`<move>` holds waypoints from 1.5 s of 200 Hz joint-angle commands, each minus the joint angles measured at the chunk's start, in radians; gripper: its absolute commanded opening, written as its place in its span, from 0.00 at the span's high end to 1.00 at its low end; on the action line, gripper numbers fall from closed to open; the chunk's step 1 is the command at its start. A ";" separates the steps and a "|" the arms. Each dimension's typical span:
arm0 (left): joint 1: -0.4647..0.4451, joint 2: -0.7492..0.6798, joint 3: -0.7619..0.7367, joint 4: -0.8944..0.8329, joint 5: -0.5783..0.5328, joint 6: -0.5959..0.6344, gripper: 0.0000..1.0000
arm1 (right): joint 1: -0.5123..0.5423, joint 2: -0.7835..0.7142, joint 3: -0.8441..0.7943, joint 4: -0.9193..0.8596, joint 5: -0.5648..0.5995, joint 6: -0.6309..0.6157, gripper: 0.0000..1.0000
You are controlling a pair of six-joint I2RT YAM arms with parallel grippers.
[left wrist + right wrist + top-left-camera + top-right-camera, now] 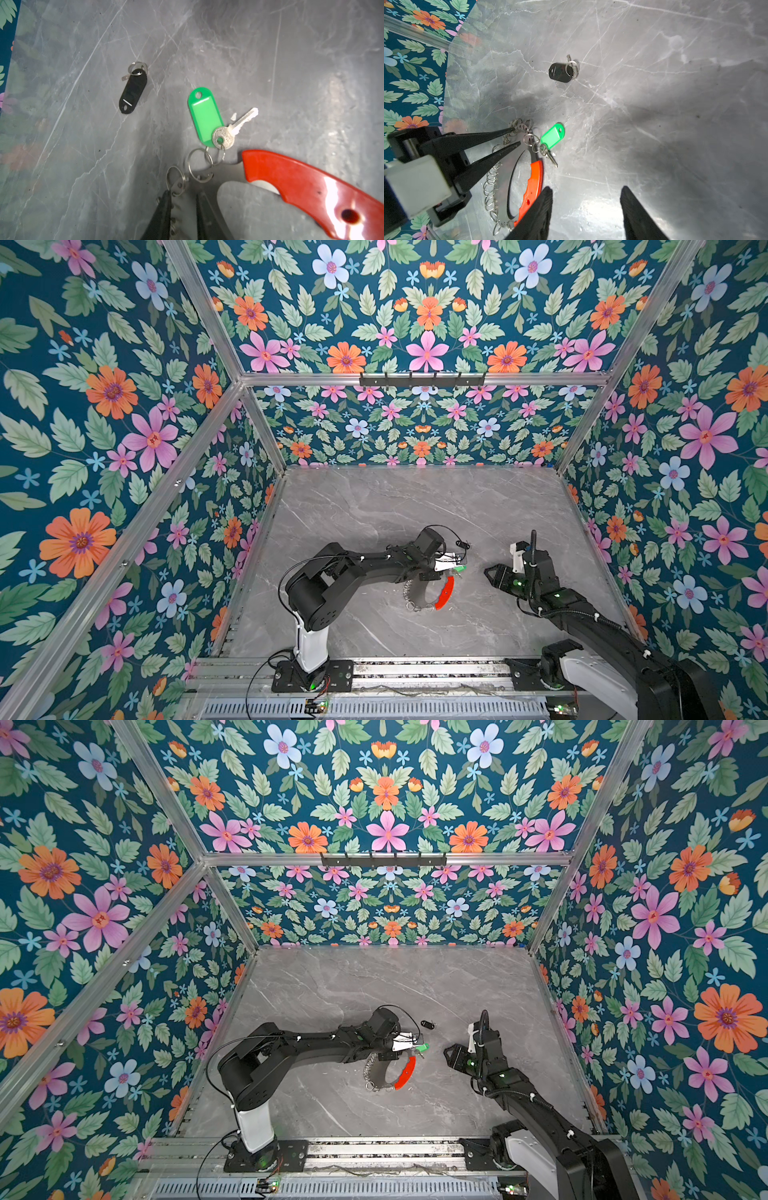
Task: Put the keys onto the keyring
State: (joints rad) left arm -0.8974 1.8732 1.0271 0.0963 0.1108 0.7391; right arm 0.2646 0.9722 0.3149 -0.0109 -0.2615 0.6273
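On the desk [374, 510] the keyring [445, 593] lies flat. Our left gripper [517, 136] is narrowed at its ringed edge; we cannot tell if it grips. Our right gripper [586, 188] hangs spread and empty. The green-tag key [204, 116] rests against that edge. We judge the black-fob key [133, 91], lying apart, needs fetching next.

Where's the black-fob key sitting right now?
In both top views the black-fob key lies alone on the table near mid-scene, just farther back than the left gripper and the green-tag key, clear of the keyring.
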 commanded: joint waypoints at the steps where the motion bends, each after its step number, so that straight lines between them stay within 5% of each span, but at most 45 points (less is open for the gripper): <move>1: 0.000 0.005 0.007 -0.005 -0.021 0.014 0.75 | -0.001 0.008 0.000 0.032 -0.021 -0.003 0.46; 75: -0.001 0.055 0.066 -0.038 -0.037 0.020 0.74 | -0.002 -0.004 -0.005 0.032 -0.028 -0.004 0.46; 139: 0.000 0.045 0.057 -0.036 -0.040 0.014 0.61 | -0.006 0.004 -0.006 0.038 -0.030 -0.005 0.46; 300: 0.000 0.071 0.090 -0.049 -0.087 -0.049 0.91 | -0.013 -0.013 -0.014 0.039 -0.035 -0.001 0.46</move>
State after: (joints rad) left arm -0.8982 1.9526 1.1152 0.0658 0.0391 0.7105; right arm 0.2516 0.9619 0.3000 0.0010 -0.2951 0.6250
